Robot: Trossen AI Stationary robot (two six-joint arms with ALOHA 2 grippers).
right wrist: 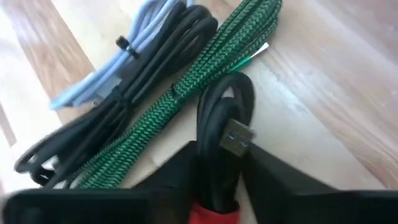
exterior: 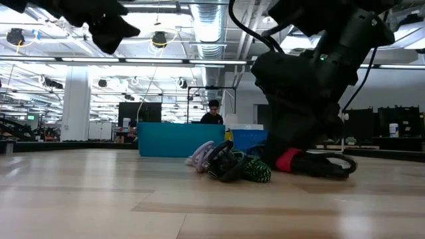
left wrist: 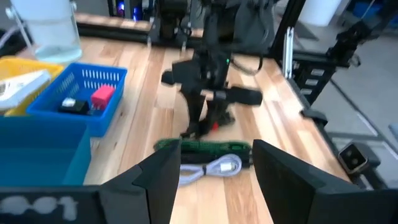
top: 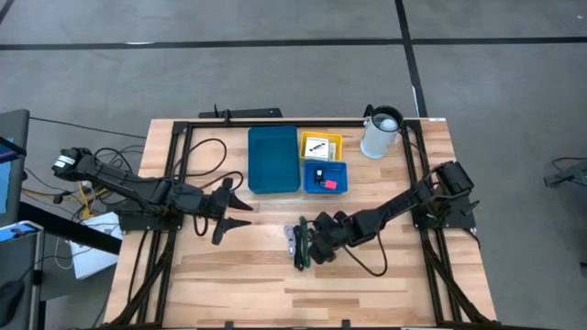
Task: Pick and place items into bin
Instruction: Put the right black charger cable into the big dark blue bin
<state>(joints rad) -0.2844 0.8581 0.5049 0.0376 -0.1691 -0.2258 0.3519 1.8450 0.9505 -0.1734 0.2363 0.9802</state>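
Right gripper sits over the cable pile, jaws seemingly pinching a black cable bundle lengthwise between them, while the left gripper waits half-open, well left.

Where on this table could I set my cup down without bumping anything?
Bare wood lies along the table's near edge, below the cable bundle. It is crowded around the right gripper at those cables and by the trays and white jug.

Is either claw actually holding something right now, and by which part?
The right claw pinches a bundled black cable near its looped end by the USB plug. The left claw hangs open and empty.
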